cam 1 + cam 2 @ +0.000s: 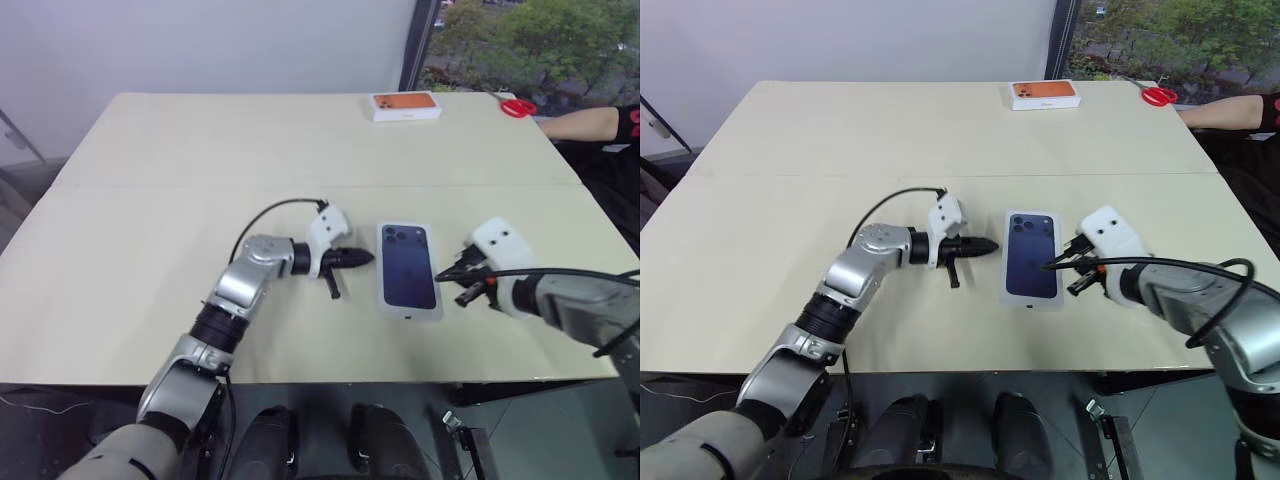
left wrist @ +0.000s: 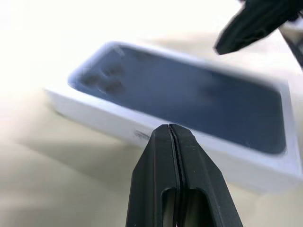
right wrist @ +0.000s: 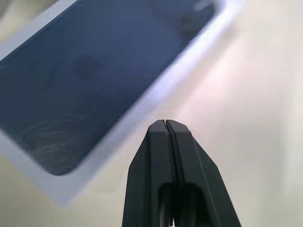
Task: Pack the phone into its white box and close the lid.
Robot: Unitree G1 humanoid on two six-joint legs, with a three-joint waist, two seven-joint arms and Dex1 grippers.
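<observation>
1. The white box (image 1: 409, 312) lies in the lower middle of the head views on the tabletop (image 1: 150, 200). The lid (image 1: 408, 267), with its dark blue phone picture, sits on top of it, so the phone itself is hidden and presumably inside.
2. From the wrist views the lid looks seated level on the box, with its white rim visible all round. Whether it is pressed fully down cannot be told.
3. The left gripper (image 1: 362, 258) hangs just left of the box. Its two black fingers are pressed together on nothing and point toward the box's long side.
4. The right gripper (image 1: 462, 283) hangs just right of the box, near the middle of its long side. Its fingers are likewise closed and empty.
5. Neither gripper seems to touch the box; both stand close beside it.
6. The task looks close to finished. The main risk now is a closed fingertip brushing the lid's edge as an arm moves, which could slide the box or lift the lid askew.
7. If the lid is not fully down, pressing at one end only could tip it.
8. An orange-topped box (image 1: 405, 105) and red scissors (image 1: 518, 106) lie at the upper right, well apart, beside a person's arm (image 1: 585, 124).
</observation>
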